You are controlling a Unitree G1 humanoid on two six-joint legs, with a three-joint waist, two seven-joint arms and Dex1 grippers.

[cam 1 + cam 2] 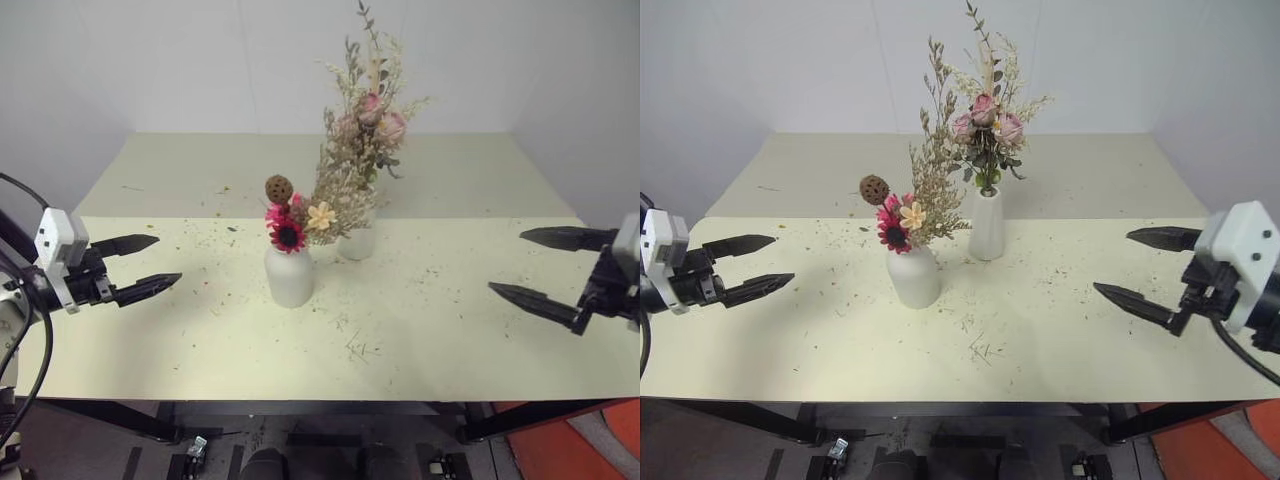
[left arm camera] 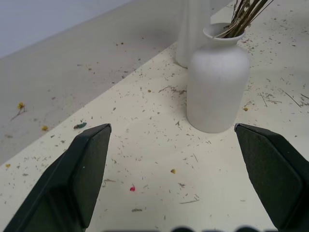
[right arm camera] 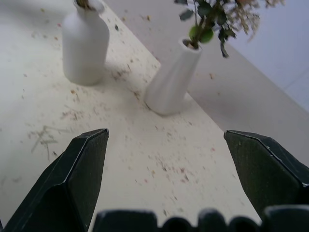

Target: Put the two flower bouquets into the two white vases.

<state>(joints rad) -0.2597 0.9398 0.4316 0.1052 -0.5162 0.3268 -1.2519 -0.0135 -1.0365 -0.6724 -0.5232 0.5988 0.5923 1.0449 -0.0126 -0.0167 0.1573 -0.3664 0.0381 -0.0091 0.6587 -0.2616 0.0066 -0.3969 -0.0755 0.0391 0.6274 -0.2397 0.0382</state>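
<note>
Right eye view: both filled vases (image 1: 914, 277) stand between the spread-open left gripper (image 1: 752, 265) and right gripper (image 1: 1145, 268).

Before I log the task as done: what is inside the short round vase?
The short vase holds the dried bouquet: tan grasses, a magenta-red flower and a brown seed pod rising from its mouth. The stem ends are hidden inside it.

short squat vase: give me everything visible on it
The short vase is matte white, ceramic by the look, round-shouldered with a small flared mouth. It stands upright on the cream table, nearer the robot than the tall vase and to its left. The dried bouquet sits in its mouth. Plant debris lies scattered around its base. Neither end effector touches it.
</note>
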